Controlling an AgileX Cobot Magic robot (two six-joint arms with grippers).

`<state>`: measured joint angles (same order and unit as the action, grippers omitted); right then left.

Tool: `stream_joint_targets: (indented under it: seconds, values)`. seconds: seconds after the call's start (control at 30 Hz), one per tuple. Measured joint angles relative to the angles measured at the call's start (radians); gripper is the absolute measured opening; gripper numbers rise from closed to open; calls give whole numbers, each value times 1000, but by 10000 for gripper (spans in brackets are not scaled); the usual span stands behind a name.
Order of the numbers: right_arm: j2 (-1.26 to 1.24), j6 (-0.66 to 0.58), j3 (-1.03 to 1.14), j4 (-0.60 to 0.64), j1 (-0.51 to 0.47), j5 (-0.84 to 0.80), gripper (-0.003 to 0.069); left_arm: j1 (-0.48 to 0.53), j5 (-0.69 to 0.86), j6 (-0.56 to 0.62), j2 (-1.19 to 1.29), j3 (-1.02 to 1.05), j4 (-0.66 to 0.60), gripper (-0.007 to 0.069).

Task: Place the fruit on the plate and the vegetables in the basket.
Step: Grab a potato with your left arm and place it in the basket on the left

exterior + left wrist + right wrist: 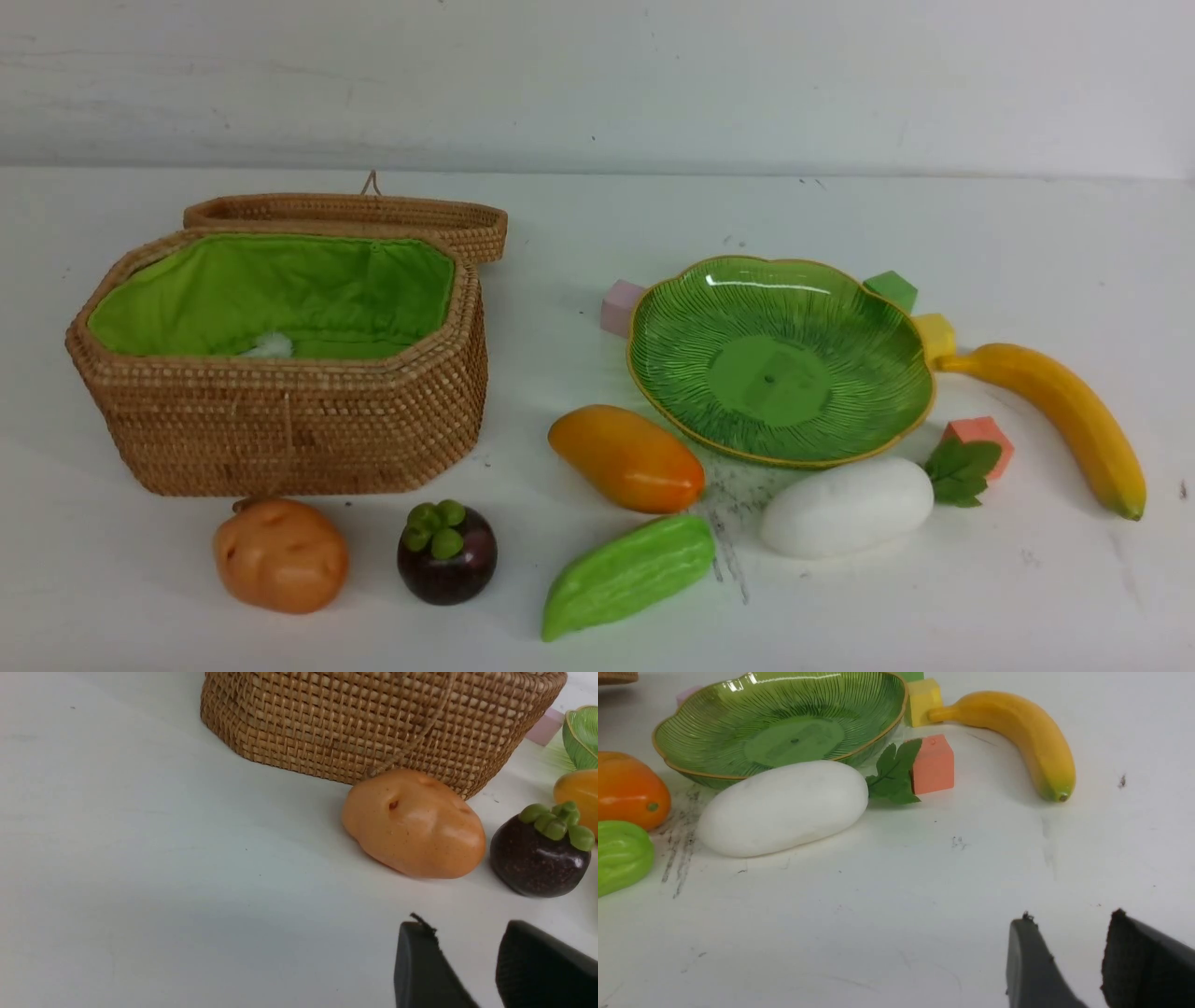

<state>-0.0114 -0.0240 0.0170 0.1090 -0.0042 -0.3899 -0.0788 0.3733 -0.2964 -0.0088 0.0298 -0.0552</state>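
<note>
The wicker basket [280, 411] with green lining stands at the left, lid back. The green leaf plate [780, 359] sits right of centre with nothing on it. A potato [280, 553] and a mangosteen [447, 551] lie in front of the basket. Mango [625, 457], green gourd [627, 574] and white radish [845, 507] lie in front of the plate. The banana [1064, 415] lies at the right. Neither arm shows in the front view. My left gripper [465, 933] is open and holds nothing, short of the potato [413, 823]. My right gripper [1069, 924] is open and holds nothing, well short of the banana [1017, 732].
Small cubes ring the plate: pink [621, 306], green [892, 289], yellow [935, 336] and coral [980, 439]. Black scuff marks [733, 523] streak the white table between gourd and radish. A pale wall rises behind the table.
</note>
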Motion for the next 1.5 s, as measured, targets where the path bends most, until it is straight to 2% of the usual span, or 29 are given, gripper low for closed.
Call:
stream_joint_targets:
  seconds: [0.2,0.27,0.57,0.7,0.83,0.93,1.1,1.13,1.17,1.2,1.23,1.27,1.33,1.37,1.5]
  values:
    - [0,0,0,-1,0,0,241,0,-4,0,0,0,0,239]
    - [0,0,0,0,0,0,241,0,-50,-14,0,0,-31,239]
    - [0,0,0,0,0,0,241,0,-429,-229,0,0,-503,239]
    - [0,0,0,0,0,0,241,0,-455,-269,0,-5,-593,230]
    - [0,0,0,0,0,0,241,0,-303,-187,57,-130,-546,111]
    - [0,0,0,0,0,0,241,0,-168,-62,177,-272,-500,-11]
    - [0,0,0,0,0,0,241,0,-3,94,348,-463,-482,-13]
    - [0,0,0,0,0,0,241,0,114,170,420,-543,-479,-13]
    - [0,0,0,0,0,1,241,0,129,177,438,-563,-477,-13]
    - [0,6,1,12,0,7,241,0,239,225,491,-621,-474,-13]
    - [0,24,2,41,0,14,241,0,322,253,534,-666,-472,-13]
    - [0,75,6,130,0,29,241,0,432,291,599,-728,-468,-13]
    - [0,116,10,222,0,43,241,0,524,312,643,-764,-463,-13]
    - [0,161,11,315,0,61,241,0,583,327,691,-793,-459,-13]
    - [0,218,11,501,0,142,241,0,635,369,750,-811,-453,-13]
